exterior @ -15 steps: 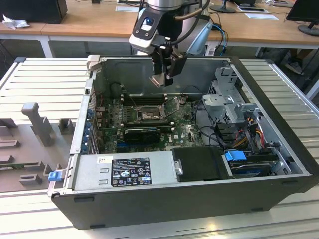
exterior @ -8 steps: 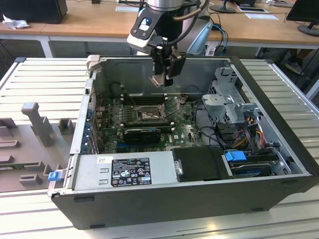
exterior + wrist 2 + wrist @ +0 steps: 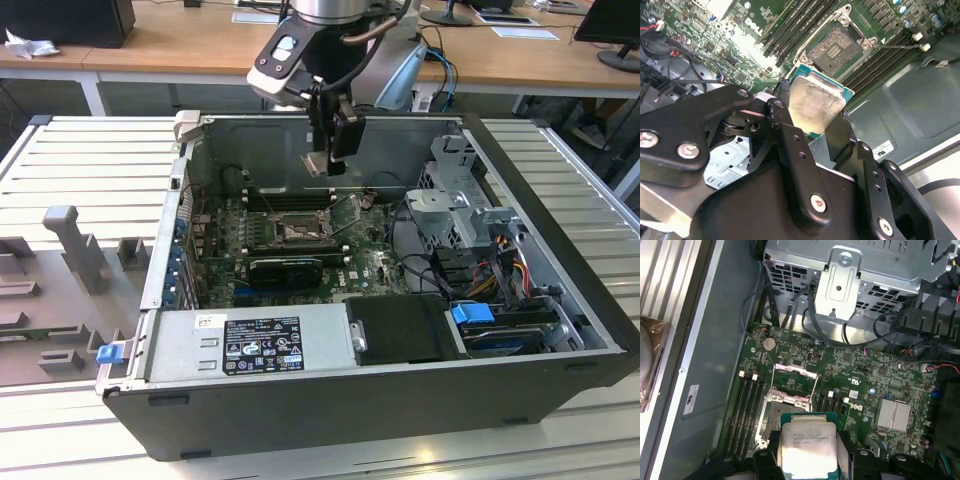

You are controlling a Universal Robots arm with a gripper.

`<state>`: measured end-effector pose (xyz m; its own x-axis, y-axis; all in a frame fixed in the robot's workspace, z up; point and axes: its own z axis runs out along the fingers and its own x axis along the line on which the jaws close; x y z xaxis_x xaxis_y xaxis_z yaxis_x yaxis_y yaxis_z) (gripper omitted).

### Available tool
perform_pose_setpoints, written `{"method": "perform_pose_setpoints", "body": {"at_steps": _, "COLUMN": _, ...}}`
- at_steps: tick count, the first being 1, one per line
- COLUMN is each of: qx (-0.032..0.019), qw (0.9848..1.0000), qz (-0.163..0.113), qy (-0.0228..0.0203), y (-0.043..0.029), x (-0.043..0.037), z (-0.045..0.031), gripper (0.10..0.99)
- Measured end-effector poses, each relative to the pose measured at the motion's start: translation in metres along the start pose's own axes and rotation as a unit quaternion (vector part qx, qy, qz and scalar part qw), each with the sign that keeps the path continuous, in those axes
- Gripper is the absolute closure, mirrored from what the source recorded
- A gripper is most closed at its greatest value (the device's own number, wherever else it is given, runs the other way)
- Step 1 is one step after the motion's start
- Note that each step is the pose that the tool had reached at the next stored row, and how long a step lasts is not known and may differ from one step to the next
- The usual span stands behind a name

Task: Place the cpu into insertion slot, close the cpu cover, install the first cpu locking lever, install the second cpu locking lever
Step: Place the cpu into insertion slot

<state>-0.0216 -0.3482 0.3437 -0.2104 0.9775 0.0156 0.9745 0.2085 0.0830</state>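
Black fingers (image 3: pixel 786 131) at both edges of cpu (image 3: pixel 815 107), above insertion slot (image 3: pixel 836 45)

The exterior view is bright and evenly lit from above, with soft shadows: the ribbed table (image 3: pixel 70 160) reads pale, while the inside of the case (image 3: pixel 400 400) is dimmer, its motherboard (image 3: pixel 300 240) in shade below the walls. In the second wrist view, glare washes the metal top of the cpu (image 3: pixel 815 107) almost white, and a blown-out patch sits on the board (image 3: pixel 755 45). The gripper (image 3: pixel 812 111) clamped on the chip lies close to the lens, dark and soft. In the first wrist view the cpu (image 3: pixel 807 447) again shines pale, the metal bracket (image 3: pixel 842 285) gleams, and the cables (image 3: pixel 935 320) sink into shadow.
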Motion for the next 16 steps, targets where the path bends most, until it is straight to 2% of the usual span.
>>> {"method": "perform_pose_setpoints", "body": {"at_steps": 16, "qx": -0.0001, "qw": 0.9998, "qz": 0.018, "qy": -0.0014, "y": -0.0011, "x": -0.0003, "z": 0.0121, "gripper": 0.557}}
